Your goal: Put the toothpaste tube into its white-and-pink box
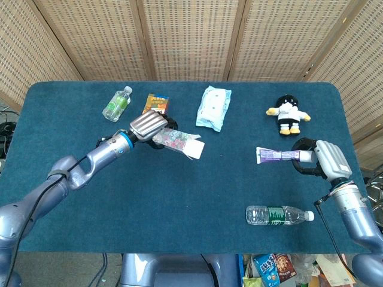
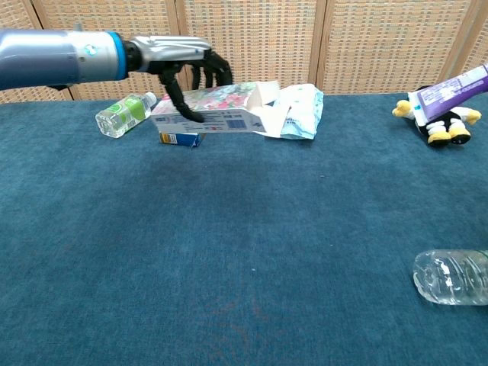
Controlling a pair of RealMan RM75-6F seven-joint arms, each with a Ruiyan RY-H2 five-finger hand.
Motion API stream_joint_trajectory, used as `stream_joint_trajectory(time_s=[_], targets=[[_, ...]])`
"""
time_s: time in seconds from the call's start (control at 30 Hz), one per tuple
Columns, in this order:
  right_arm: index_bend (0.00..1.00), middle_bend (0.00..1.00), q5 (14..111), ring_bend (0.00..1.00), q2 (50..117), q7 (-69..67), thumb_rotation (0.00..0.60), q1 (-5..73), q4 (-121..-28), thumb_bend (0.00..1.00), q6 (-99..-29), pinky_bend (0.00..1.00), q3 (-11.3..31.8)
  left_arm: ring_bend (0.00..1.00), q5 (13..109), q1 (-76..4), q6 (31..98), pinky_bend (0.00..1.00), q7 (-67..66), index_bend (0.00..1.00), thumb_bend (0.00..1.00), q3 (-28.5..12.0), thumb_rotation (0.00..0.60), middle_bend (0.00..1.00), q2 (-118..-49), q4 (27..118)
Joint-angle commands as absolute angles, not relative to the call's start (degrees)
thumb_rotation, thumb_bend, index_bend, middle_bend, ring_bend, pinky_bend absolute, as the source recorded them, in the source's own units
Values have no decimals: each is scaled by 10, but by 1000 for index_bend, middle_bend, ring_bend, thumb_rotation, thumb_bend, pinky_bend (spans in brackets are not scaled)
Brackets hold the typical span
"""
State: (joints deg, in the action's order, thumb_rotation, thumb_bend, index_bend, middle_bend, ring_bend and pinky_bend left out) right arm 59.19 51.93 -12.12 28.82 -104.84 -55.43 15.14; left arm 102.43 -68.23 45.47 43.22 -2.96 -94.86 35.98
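White-and-pink box (image 1: 177, 141) is gripped by our left hand (image 1: 149, 127), toothpaste tube (image 1: 276, 155) by our right hand (image 1: 323, 160); we should align tube with open flaps.

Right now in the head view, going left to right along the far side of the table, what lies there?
Green-labelled bottle → orange box, partly behind the left hand → pale blue wipes pack → plush toy.

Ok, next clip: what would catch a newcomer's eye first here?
The left hand holds the white-and-pink box in the air, left of centre, open flaps facing the middle. Far right, the right hand holds the toothpaste tube tilted, free end lower, pointing towards the box. Between them lies bare blue table.
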Motion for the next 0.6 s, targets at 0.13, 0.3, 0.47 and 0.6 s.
stream_joint_trajectory(time_s=[0.13, 0.3, 0.47, 0.6], targets=[[652, 589, 557, 417, 512, -95, 600, 305, -1073, 630, -544, 396, 163, 364, 1055, -752, 476, 407, 508, 420, 313, 18, 600, 413, -1035, 228], [652, 590, 521, 417, 523, -67, 600, 323, -1079, 631, -536, 396, 167, 364, 1053, -773, 477, 407, 523, 420, 313, 31, 600, 413, -1056, 207], [653, 590, 492, 417, 530, -41, 600, 334, -1094, 637, -543, 399, 169, 364, 1037, -795, 471, 407, 514, 420, 312, 27, 600, 413, -1074, 195], [653, 590, 474, 417, 528, -29, 600, 336, -1107, 646, -551, 399, 170, 364, 1025, -805, 467, 407, 508, 420, 312, 25, 600, 413, -1081, 196]])
